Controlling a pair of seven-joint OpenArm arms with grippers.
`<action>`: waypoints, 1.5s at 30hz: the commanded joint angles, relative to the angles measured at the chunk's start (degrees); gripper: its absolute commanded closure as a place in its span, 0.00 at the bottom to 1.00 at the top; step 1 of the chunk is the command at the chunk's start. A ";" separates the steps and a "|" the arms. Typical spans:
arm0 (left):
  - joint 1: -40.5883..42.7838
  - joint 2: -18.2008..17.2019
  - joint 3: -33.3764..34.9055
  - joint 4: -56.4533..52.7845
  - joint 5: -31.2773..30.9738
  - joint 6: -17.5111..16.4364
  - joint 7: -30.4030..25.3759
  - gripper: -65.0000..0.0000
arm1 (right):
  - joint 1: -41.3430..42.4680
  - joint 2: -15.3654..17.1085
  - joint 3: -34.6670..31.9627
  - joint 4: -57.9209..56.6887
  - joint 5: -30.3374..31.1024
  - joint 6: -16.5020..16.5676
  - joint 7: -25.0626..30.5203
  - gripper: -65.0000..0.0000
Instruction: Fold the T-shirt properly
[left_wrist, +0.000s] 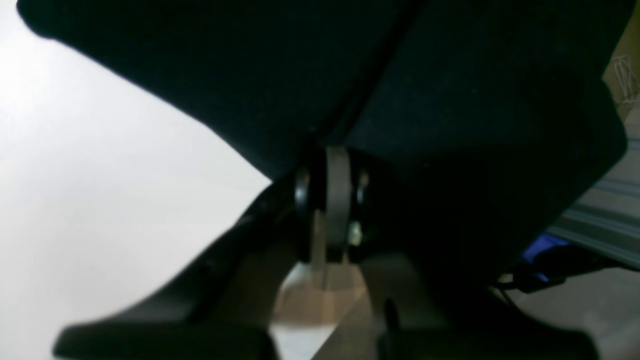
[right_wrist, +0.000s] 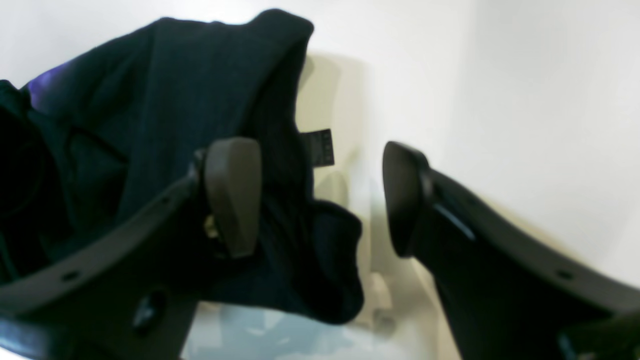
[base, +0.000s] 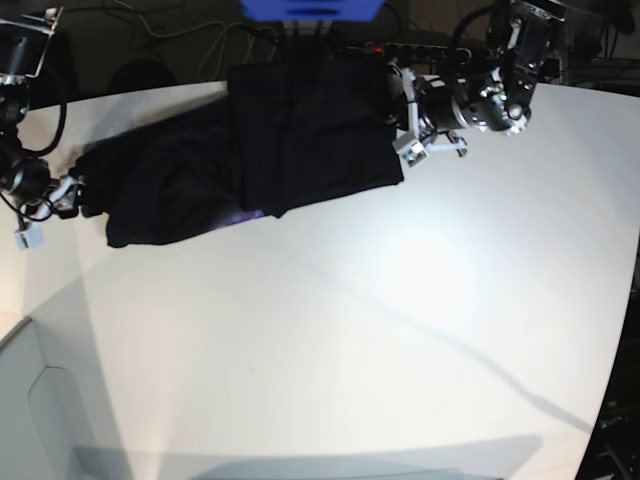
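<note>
Black T-shirt (base: 250, 150) bunched at the white table's (base: 400, 330) far edge.
Left gripper (left_wrist: 332, 197) pinches its hem; right gripper (right_wrist: 320, 200) gapes beside it (cables (base: 190, 35) behind).

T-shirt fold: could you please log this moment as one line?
T-shirt: partly folded, far table edge | left gripper: shut on T-shirt | right gripper: open, beside cloth | table: white

The small dark tag (right_wrist: 318, 147) on the T-shirt (right_wrist: 165, 90) is unreadable.
</note>
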 joint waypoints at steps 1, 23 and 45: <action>0.06 -0.70 -0.21 0.49 0.30 -0.23 0.43 0.94 | -0.39 1.27 0.50 0.77 1.09 1.26 1.02 0.40; -0.03 -0.96 -0.21 0.40 0.30 -0.23 0.43 0.94 | 5.85 1.18 -2.31 -16.46 2.76 1.26 -6.63 0.40; -0.03 -0.96 -0.21 0.40 0.38 -0.23 0.43 0.94 | 5.24 0.92 -2.57 -16.02 6.45 1.26 -15.24 0.40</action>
